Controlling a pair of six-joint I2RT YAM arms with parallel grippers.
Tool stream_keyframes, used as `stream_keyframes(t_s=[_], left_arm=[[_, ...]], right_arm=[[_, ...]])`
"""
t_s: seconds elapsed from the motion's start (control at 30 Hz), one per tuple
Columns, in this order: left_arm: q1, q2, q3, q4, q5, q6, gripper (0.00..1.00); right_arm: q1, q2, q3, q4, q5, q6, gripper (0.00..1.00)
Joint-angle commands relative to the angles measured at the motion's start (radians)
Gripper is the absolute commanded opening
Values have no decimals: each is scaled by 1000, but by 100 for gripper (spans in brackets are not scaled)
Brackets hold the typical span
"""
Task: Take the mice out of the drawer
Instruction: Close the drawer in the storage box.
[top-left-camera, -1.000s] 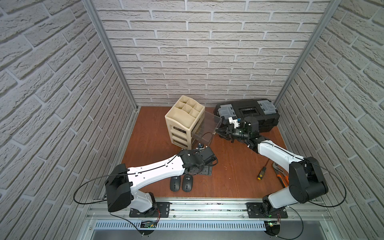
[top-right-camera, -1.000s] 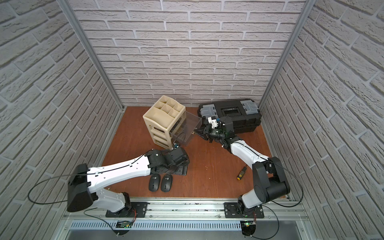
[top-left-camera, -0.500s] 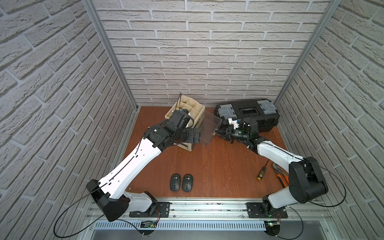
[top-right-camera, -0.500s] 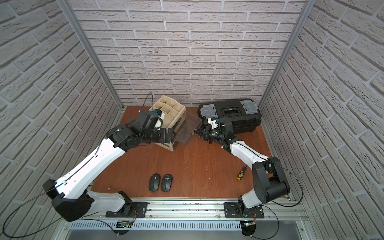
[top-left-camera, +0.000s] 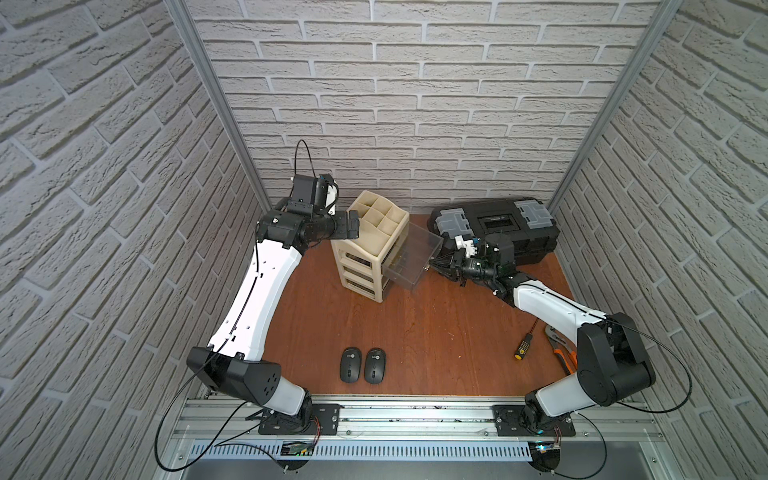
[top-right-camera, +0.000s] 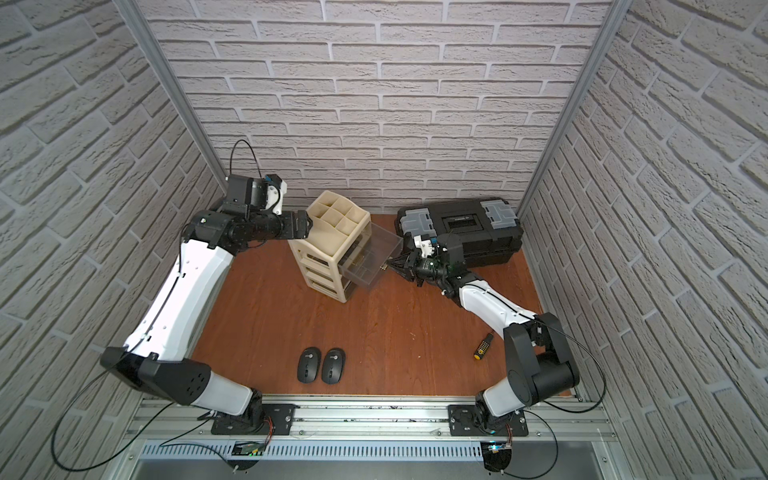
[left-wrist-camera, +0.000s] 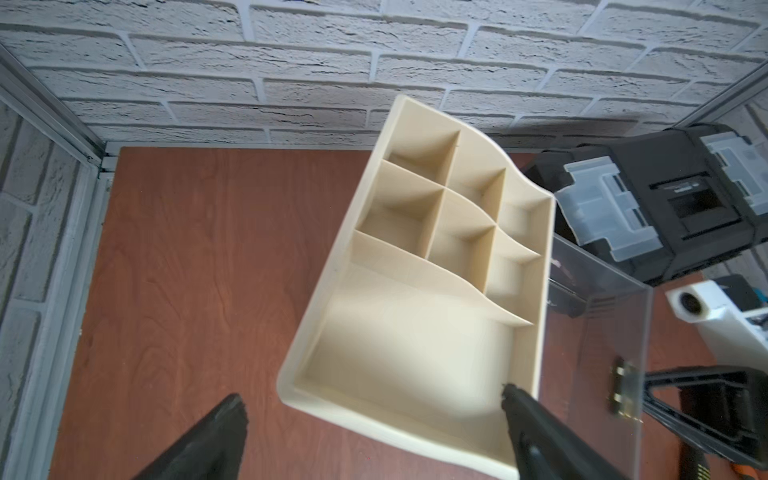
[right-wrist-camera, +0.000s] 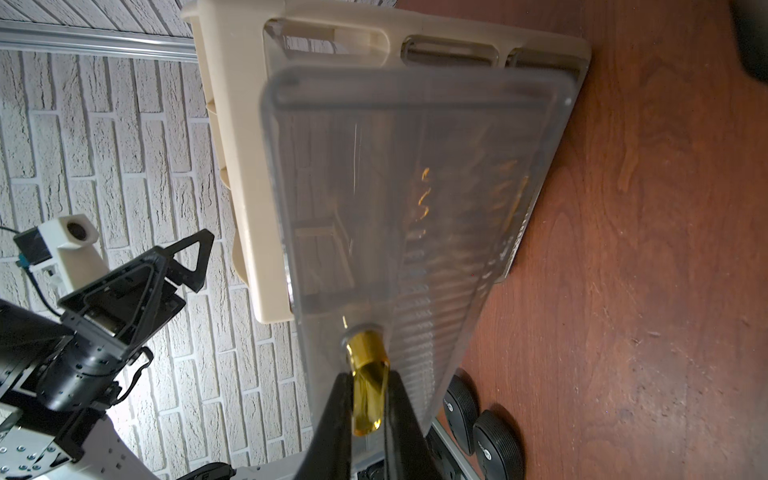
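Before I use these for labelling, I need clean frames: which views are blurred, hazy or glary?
Left wrist view: the organizer is soft, its large compartment washed out. Right wrist view: the clear drawer is hazy with reflections, though its gold knob is sharp. Both top views: crisp and evenly lit, mice clear.

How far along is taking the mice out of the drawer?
Done: two mice lie side by side on the table. In hand: the right gripper is shut on the gold knob of the pulled-out clear drawer; the left gripper hangs open above the beige organizer's edge. Left: whether mice remain inside cannot be told.
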Motion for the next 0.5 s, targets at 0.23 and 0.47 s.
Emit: stream_keyframes(t_s=[0.23, 0.47], left_arm=[[110, 185, 84, 200, 280, 147, 98], [130, 349, 174, 242, 452, 182, 98]], right_arm=[[41, 17, 49, -27, 18, -32, 7], [69, 39, 83, -52, 15, -35, 7]])
